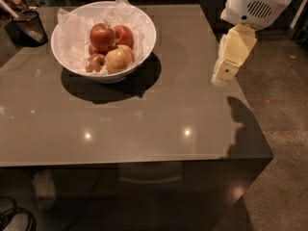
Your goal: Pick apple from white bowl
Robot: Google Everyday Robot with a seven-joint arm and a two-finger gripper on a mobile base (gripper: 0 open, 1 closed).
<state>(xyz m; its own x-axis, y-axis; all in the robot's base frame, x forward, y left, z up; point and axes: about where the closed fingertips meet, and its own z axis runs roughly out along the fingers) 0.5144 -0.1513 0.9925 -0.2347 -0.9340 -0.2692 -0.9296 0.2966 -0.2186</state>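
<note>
The arm (257, 4) is occupying the upper right corner of the view, with its white, vented housing cut off by the top edge. The cream-coloured pincer (221, 78) is hanging directly beneath that housing. It is tilting downward and toward the left, with its tip lowest, and is hovering in the air.

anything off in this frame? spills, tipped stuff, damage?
Nothing stands out. The white bowl sits upright on the table, with the apple and the other apples inside on crumpled paper; nothing has spilled. The black mesh cup stands upright at the far left. The tool hangs over the table's right edge, apart from the bowl.
</note>
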